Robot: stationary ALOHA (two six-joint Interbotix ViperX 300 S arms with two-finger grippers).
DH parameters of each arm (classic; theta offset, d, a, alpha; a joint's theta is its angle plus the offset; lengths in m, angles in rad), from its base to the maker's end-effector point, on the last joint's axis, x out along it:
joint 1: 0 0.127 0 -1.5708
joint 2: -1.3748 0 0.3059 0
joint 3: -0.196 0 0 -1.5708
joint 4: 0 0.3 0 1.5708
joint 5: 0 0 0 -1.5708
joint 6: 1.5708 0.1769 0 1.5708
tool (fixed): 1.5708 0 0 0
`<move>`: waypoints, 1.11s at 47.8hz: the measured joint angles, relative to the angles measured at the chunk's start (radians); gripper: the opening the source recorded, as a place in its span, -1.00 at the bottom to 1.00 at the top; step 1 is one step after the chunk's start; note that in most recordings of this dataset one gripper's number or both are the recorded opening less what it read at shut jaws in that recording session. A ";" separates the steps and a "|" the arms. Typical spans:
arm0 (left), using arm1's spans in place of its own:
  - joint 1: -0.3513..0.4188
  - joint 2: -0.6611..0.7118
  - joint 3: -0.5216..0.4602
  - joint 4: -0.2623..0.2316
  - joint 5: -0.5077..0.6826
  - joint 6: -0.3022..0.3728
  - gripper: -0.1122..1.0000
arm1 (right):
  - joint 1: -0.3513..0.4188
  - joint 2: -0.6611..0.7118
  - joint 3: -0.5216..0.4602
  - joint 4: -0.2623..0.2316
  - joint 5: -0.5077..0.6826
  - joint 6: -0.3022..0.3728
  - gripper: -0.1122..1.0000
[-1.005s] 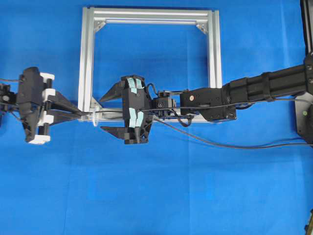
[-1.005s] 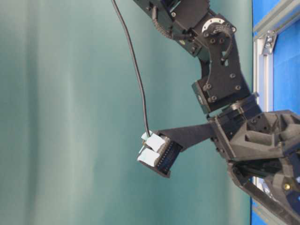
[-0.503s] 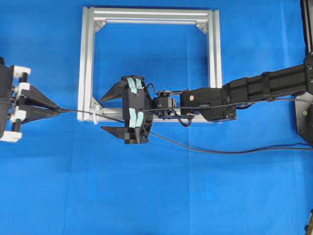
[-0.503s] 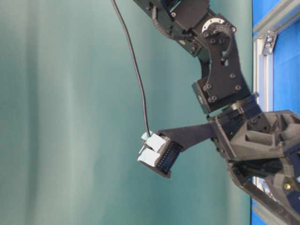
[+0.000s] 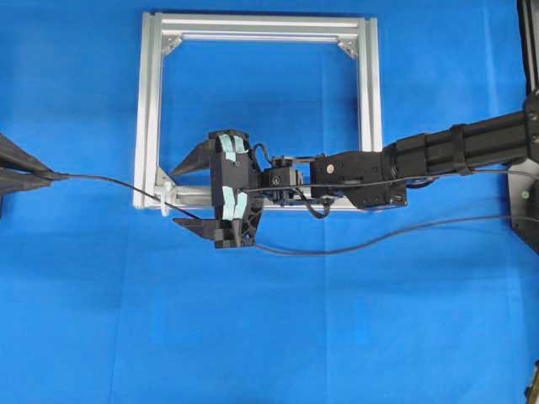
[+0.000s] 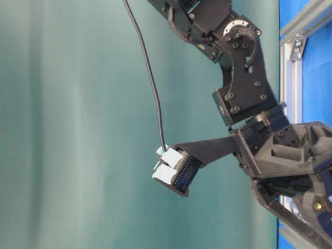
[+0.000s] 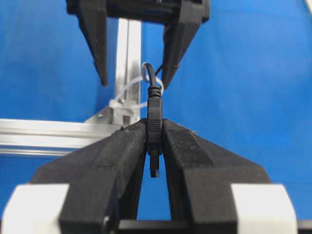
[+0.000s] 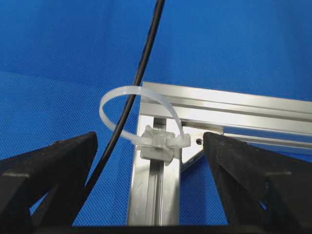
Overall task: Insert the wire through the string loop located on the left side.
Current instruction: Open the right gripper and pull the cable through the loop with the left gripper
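Observation:
The silver frame (image 5: pixel 150 101) lies on the blue cloth. The white string loop (image 5: pixel 162 199) is tied at its lower left corner. The black wire (image 5: pixel 109 180) passes through that loop (image 8: pixel 157 140). My left gripper (image 5: pixel 49 175) is at the far left edge, well left of the frame. It is shut on the wire's plug (image 7: pixel 154 122), whose tip pokes back between the fingers. From the loop the wire (image 8: pixel 141 63) trails right under my right gripper (image 5: pixel 187 192). That gripper is open with its fingers either side of the loop and touches nothing. In the left wrist view the loop (image 7: pixel 127 92) shows behind the plug.
My right arm (image 5: pixel 421 156) reaches in from the right across the frame's lower bar. The wire's slack (image 5: pixel 379 237) curves over the cloth towards the right edge. A black arm base (image 5: pixel 524 202) stands at that edge. The frame's rail (image 6: pixel 290 78) runs beside the arm.
My left gripper has drawn back to the left with the plug, pulling more wire through the loop. The slack on the right has tightened and risen. The right arm has stayed still.

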 measured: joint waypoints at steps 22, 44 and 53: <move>0.035 -0.054 -0.026 0.002 0.072 -0.002 -0.66 | 0.002 0.000 0.000 0.000 0.000 0.000 0.96; 0.014 -0.054 -0.009 0.000 0.002 -0.002 -0.65 | -0.002 0.000 0.000 0.000 0.000 0.000 0.96; 0.012 -0.052 -0.002 0.002 -0.026 -0.003 -0.29 | -0.002 -0.002 0.000 0.000 0.000 0.000 0.96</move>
